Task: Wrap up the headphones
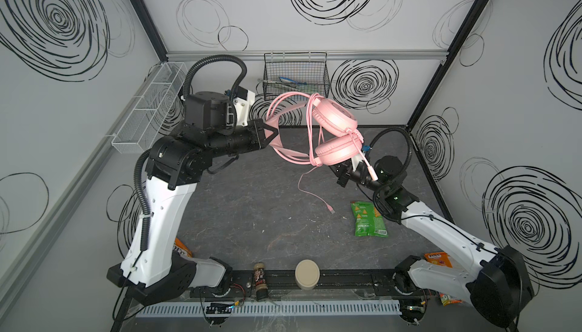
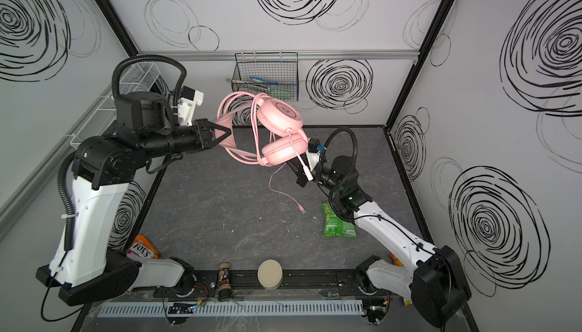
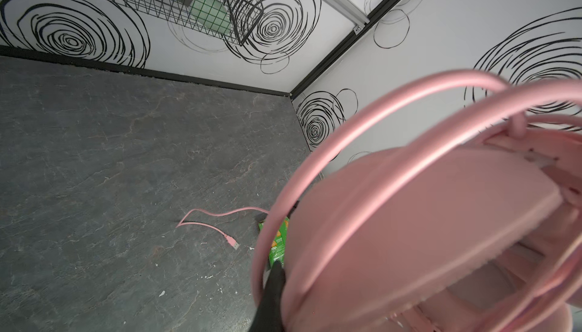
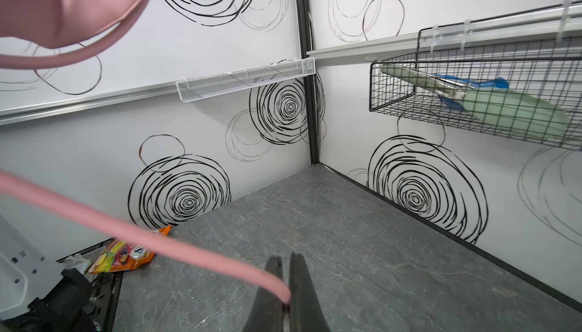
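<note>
Mid-wrap — my left claw point(image 1: 273, 131) clamps the headphones point(image 1: 333, 116) by the headband point(image 1: 278, 143), clear above the counter point(image 1: 252, 220), right claw point(image 4: 285, 259) pinches the cable point(image 4: 157, 239); next, I judge, another loop round the band — tail lying slack below.

**A:** Anything legible on the bench point(image 2: 220, 207)?

**B:** One word, "FOX'S", in white letters on the orange sweet packet point(image 2: 142, 248) at the front left corner, in a top view.

**A:** And the green snack bag point(image 2: 338, 223)?

**B:** It's printed, but too small to read. The same goes for the label on the lying jar point(image 2: 224, 280) and the second orange packet point(image 1: 438, 259).
</note>
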Motion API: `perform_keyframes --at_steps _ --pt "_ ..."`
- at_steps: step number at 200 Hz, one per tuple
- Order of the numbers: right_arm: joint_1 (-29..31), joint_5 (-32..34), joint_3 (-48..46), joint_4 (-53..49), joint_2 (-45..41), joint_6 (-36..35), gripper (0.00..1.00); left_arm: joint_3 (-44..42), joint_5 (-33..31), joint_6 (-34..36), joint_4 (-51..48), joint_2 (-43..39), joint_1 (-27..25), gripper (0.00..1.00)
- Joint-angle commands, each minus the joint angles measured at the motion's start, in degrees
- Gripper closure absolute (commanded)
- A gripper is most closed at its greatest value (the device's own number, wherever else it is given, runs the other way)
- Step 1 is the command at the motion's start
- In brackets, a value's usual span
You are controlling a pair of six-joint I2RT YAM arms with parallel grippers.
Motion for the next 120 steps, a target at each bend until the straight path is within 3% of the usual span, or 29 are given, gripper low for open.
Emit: perform_keyframes --at_steps 1,58,120 --pt "-0.1 7.4 0.6 3.4 3.0 2.0 0.94 -1.2 5.6 -2.9 8.5 -2.8 -0.6 1.0" --pt "-0.3 9.4 3.7 9.4 9.9 2.6 0.76 -4.1 7.4 -2.6 10.3 -3.8 -0.1 1.0" --pt "-1.7 7.3 6.1 14.7 16.2 4.6 0.71 -4.9 10.5 -2.9 10.8 -4.1 2.2 1.0"
